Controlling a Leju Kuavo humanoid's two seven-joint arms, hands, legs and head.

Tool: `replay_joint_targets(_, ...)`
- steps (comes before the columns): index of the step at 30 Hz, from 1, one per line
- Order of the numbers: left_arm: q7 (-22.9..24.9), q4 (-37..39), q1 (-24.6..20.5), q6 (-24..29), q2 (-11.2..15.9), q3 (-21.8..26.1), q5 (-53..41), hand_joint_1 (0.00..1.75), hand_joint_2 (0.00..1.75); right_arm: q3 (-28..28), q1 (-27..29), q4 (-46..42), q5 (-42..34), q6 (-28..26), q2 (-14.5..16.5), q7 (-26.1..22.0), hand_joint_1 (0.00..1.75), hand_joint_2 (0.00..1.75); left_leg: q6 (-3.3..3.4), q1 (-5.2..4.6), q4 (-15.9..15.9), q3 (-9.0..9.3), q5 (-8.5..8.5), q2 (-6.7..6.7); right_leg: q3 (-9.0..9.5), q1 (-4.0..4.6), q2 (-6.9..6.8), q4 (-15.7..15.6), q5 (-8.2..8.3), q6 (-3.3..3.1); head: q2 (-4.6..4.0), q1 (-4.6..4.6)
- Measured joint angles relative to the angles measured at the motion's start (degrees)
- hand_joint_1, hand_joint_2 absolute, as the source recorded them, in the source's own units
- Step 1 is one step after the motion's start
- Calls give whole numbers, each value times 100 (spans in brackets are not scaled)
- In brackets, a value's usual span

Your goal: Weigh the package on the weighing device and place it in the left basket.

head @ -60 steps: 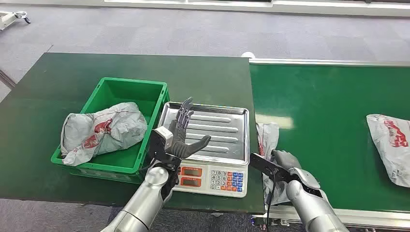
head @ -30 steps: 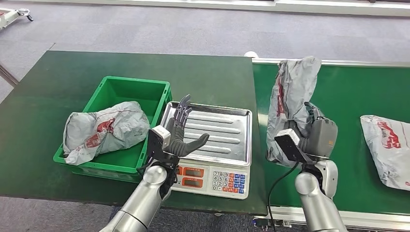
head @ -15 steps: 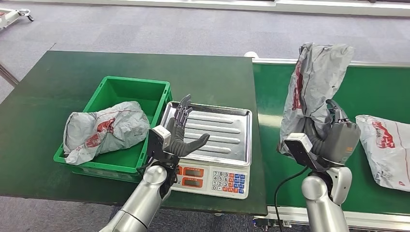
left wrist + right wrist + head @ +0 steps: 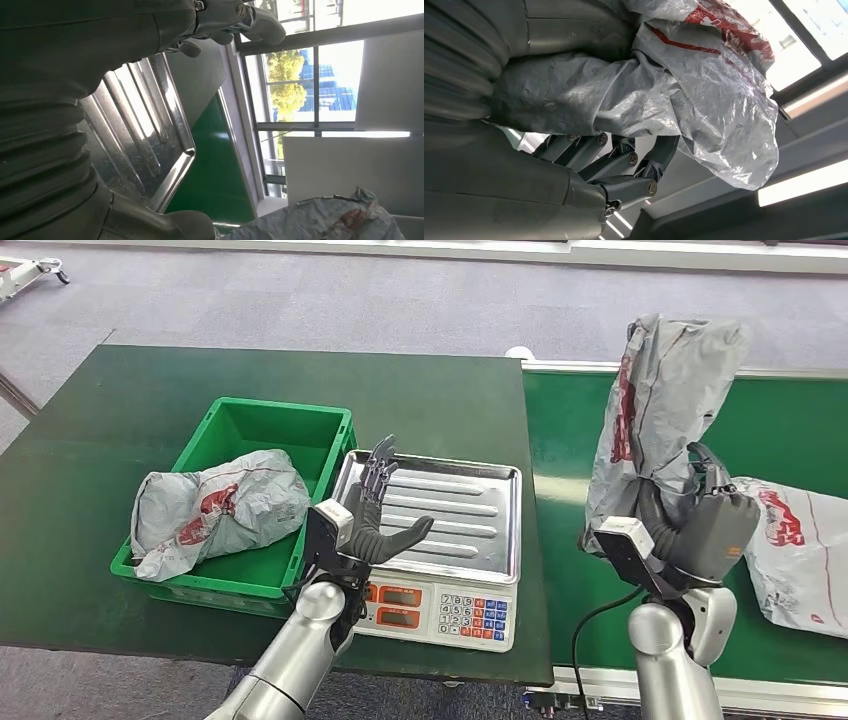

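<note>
Green table (image 4: 150, 390) under the left hand, green conveyor belt (image 4: 790, 430) under the right hand. Green basket (image 4: 225, 430) on the table just left of the left hand, with a grey package with red print lying in it, bagged parcel (image 4: 215, 508), slumped over the basket's near-left rim. Weighing scale (image 4: 440, 535) directly beyond and beside the left hand: steel ribbed tray (image 4: 470, 510) on top with nothing on it, keypad and red displays on the near face. In the left wrist view the same tray (image 4: 145, 120) runs right alongside the hand.

Held package (image 4: 655, 410): grey plastic mailer with red print, standing upright in the right hand, raised off the belt, well right of the scale tray, not touching it. Its lower part is inside the grip, the upper part sticks up loose above the hand. Right wrist view shows the crinkled bag (image 4: 664, 85) pressed against the palm with dark fingers (image 4: 624, 160) wrapped round it.

Second package (image 4: 795, 555) lies flat on the belt just right of the right hand, partly behind it.

Right hand (image 4: 690, 520): fingers closed around the held package, firm hold.

Left hand (image 4: 378, 520): holds nothing, fingers spread and pointing up, thumb out to the side, hovering over the scale's near-left corner, between basket and tray.
</note>
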Motion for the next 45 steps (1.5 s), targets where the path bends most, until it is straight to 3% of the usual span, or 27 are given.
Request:
replay_joint_targets(3, 0, -126, 21, 4, 0, 5, 83, 0, 175, -3, 59, -250, -1085, 722, 92, -356, 175, 175, 0, 1, -1, -1, 0, 1, 1, 1, -2, 0, 0, 0, 0, 0)
replay_joint_targets(6, 0, -515, 144, 284, 6, 54, 126, 0, 175, 139, 151, -345, -2566, 2368, 154, -611, 175, 175, -1, 2, -3, -5, -1, 3, 1, 3, -3, 1, 0, 0, 0, 1)
replay_joint_targets(10, -8, -1534, 433, 1162, 115, 83, 33, 0, 175, 847, 284, -159, -3728, 4573, 175, -667, 175, 175, -3, 3, -5, -4, -1, 5, -2, 9, -4, 1, -6, -3, 0, -3)
replay_joint_targets(17, -2, -2504, 848, 1762, 244, 81, -125, 0, 175, 1682, 349, 221, -5352, 5853, 175, -657, 175, 175, -4, 8, -5, -6, 2, -34, 11, 9, -47, 1, -24, -3, 0, 0)
replay_joint_targets(28, 0, -2873, 1292, 2561, 468, -39, -277, 0, 175, 2284, -171, 1686, -5165, 5392, 106, 52, 175, 175, -1, 6, -4, -2, 0, -29, 13, 6, -45, 0, -23, -1, 0, 0)
replay_joint_targets(32, 0, -2833, 1315, 3265, 530, -104, -653, 0, 175, 2501, -513, 2400, -4957, 5020, 73, 275, 175, 175, -3, 6, -4, 12, 1, -25, 22, 7, -40, 0, -22, -2, 0, -1)
replay_joint_targets(37, 2, -2716, 1325, 4128, 566, -115, -936, 0, 175, 2749, -705, 2748, -4152, 3750, 24, 302, 175, 175, -1, 6, -4, 26, -2, -28, 40, 6, -44, -1, -27, 1, 0, -1)
replay_joint_targets(39, 2, -2679, 1332, 4211, 570, -114, -941, 0, 175, 2820, -734, 2807, -4015, 3485, 14, 300, 175, 175, 0, 6, -4, 28, -2, -31, 45, 6, -48, -2, -28, 2, 0, -1)
replay_joint_targets(45, 2, -2614, 1351, 4238, 582, -114, -940, 0, 175, 2897, -787, 2900, -3961, 3392, -4, 310, 175, 175, 2, 5, 3, 35, -2, -30, 56, 5, -49, -3, -26, 5, 0, -1)
